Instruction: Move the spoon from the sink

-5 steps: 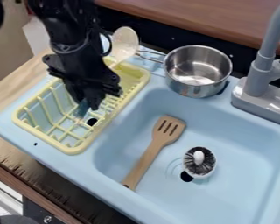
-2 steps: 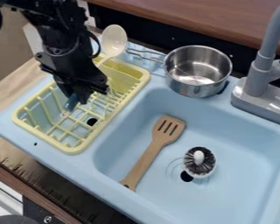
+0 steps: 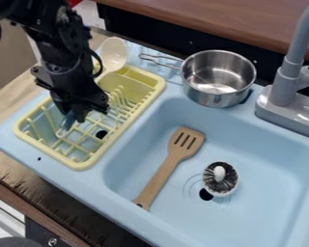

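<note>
In the camera view, the spoon (image 3: 114, 54) slants over the rack (image 3: 83, 165) beside the sink (image 3: 183, 193), its handle (image 3: 68, 121) apparently clamped in the jaws, so its overhanging bowl (image 3: 114, 48) could make it swivel, or a low drag could snag its tip among the tines (image 3: 122, 100).

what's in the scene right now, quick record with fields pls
gripper: over the rack, jaws on the spoon's handle
spoon: held, pale bowl end raised
rack: yellow, beside the sink basin
in basin: slotted wooden spatula, round brush
pot: steel, at the basin's edge
faucet: grey, near the pot
</note>
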You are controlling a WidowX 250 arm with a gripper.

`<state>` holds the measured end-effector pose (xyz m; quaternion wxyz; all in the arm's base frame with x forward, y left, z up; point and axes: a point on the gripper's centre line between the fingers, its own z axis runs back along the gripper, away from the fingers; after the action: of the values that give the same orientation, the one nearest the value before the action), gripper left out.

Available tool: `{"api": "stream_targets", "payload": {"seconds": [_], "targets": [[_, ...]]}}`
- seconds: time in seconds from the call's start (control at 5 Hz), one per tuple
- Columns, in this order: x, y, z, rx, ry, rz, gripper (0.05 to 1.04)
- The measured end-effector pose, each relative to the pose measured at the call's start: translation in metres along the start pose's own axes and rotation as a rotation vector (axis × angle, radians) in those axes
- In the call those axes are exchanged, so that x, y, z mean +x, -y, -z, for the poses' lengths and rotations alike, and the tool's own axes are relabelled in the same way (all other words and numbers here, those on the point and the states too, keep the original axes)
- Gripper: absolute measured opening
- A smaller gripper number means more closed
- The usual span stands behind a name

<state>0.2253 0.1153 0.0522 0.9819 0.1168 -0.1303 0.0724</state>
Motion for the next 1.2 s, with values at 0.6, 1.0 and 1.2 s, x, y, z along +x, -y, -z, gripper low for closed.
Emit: {"api": "stream_targets", "payload": {"seconds": [0.6, 1.0, 1.2], "targets": [[-0.017, -0.008, 0.010, 0.015, -0.020, 0.049, 0.231], [-0.026, -0.010, 0.015, 0.039, -0.100, 0.029, 0.556], [-0.025, -0.007, 0.014, 0.042, -0.132, 0.003, 0.850]]}}
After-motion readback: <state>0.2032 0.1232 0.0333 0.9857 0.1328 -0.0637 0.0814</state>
